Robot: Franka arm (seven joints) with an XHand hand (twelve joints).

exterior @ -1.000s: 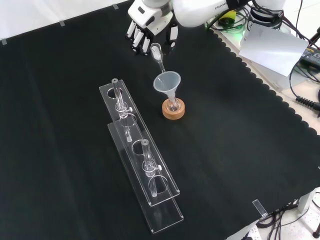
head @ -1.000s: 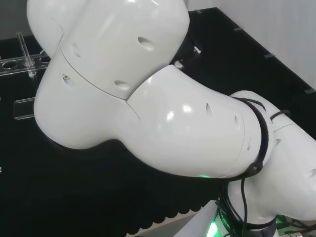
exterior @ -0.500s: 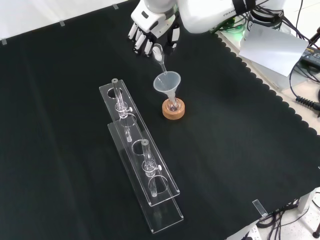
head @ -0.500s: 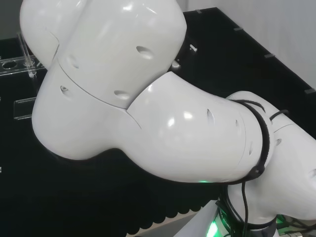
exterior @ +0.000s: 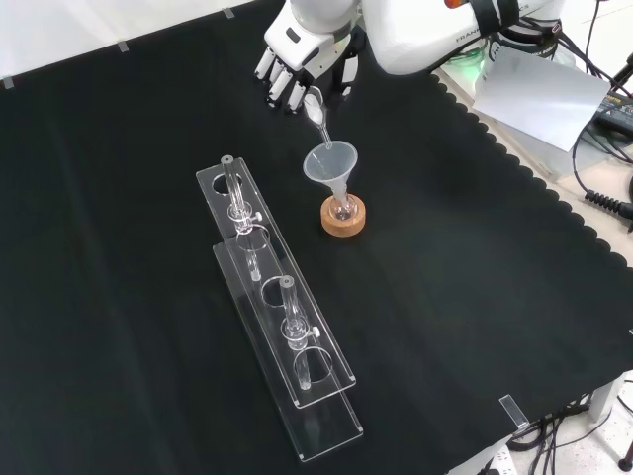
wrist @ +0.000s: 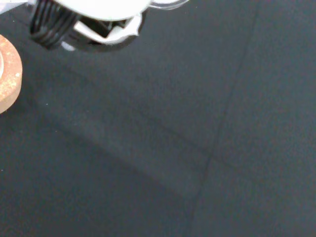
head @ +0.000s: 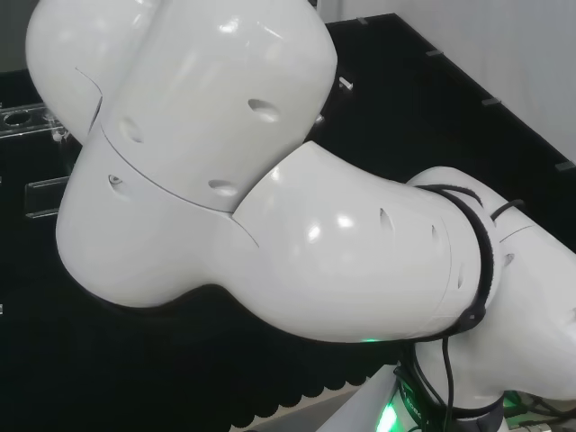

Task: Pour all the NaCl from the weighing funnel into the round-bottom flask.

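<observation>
Lighting was bright and even from overhead in all three views. In the head view, the arm's white links (head: 225,180) carried soft specular highlights on their upper curves and shaded undersides. In the front view, the black cloth (exterior: 119,247) absorbed light and showed almost no cast shadows; the clear rack (exterior: 277,307) was legible only by pale edge glints. In the wrist view, the hand (wrist: 94,19) was out of focus, and the cork ring (wrist: 7,74) looked soft at the frame edge. Faint creases showed in the cloth.
</observation>
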